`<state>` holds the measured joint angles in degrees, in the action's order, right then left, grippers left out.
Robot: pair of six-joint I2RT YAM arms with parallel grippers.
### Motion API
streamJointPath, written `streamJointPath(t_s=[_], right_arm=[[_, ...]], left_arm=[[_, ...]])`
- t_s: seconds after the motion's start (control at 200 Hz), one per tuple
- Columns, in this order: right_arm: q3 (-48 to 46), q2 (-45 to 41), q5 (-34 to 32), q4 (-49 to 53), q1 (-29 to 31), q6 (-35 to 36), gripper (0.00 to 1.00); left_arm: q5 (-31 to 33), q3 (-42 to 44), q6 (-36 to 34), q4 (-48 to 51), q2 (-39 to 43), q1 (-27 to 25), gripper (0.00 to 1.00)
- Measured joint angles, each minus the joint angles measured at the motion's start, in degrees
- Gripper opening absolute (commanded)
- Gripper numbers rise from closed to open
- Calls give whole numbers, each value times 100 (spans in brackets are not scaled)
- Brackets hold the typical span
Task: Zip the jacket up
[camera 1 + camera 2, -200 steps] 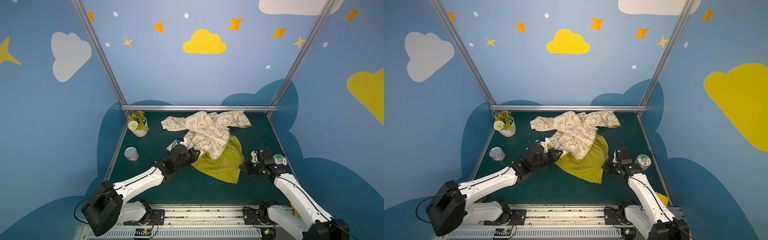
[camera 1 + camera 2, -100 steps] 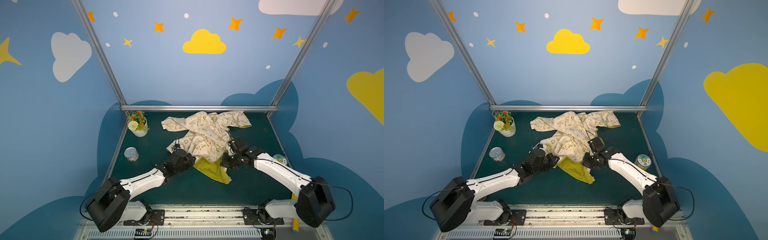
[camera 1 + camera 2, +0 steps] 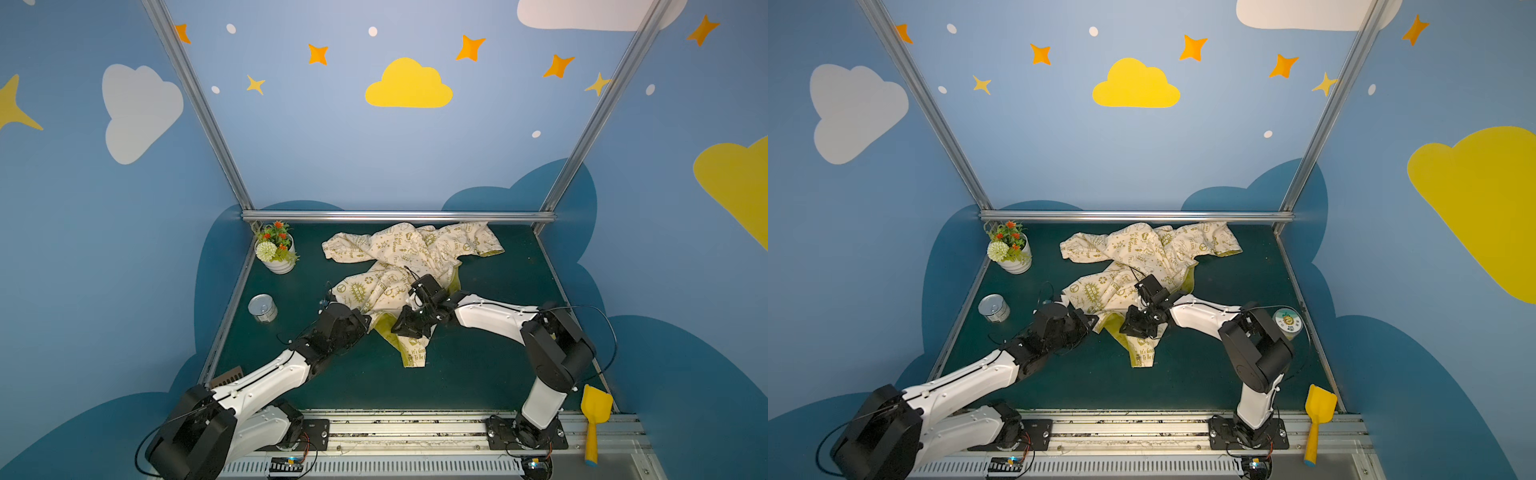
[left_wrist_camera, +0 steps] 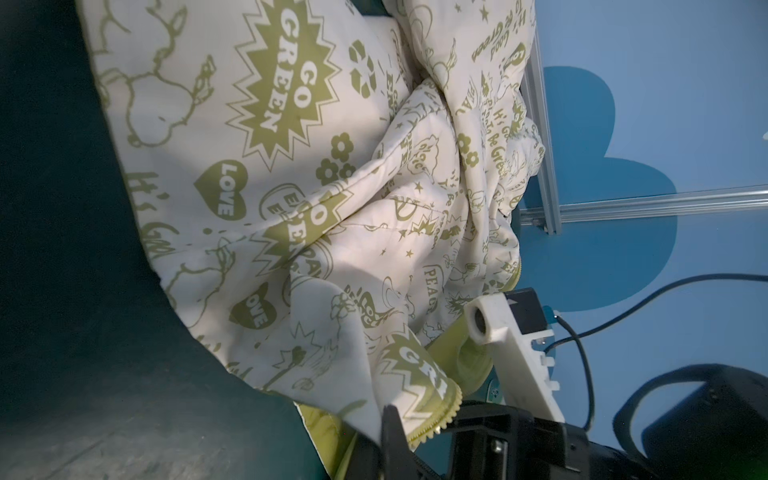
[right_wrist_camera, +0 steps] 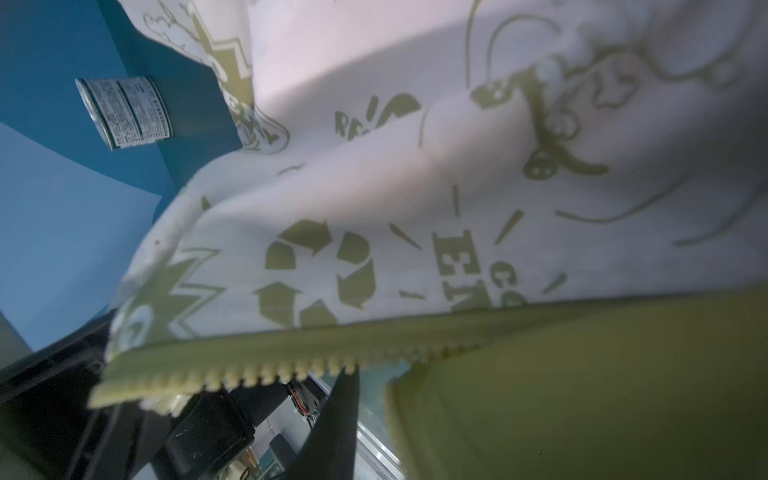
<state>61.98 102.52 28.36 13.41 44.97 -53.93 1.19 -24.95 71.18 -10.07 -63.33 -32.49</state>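
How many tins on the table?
2. One silver tin left of the jacket; green-topped tin at the right edge, partly behind the right arm. The jacket could hide more.

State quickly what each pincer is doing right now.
Left pincer: closed on the jacket's zipper edge.
Right pincer: at the zipper edge; partly open; whether it is opening or closing cannot be told.

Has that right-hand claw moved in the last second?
Yes. The right gripper has swung away from the round tin by the right edge, toward the middle, to the jacket's lower front.
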Motion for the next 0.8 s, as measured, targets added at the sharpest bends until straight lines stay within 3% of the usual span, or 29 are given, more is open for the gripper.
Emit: streamJointPath(t_s=[0.145, 0.416, 0.581, 0.796], right_arm=[[4, -24, 275, -249, 133, -28, 50], [-599, -236, 656, -1362, 212, -461, 48], [-590, -629, -79, -691, 302, -483, 48], [-153, -1012, -1534, 859, 979, -800, 51]], left_arm=[[-55, 197, -2, 118, 70, 142, 3], [-184, 308, -87, 428, 378, 380, 3], [-197, 433, -94, 450, 479, 400, 3], [-254, 494, -140, 450, 378, 400, 3]])
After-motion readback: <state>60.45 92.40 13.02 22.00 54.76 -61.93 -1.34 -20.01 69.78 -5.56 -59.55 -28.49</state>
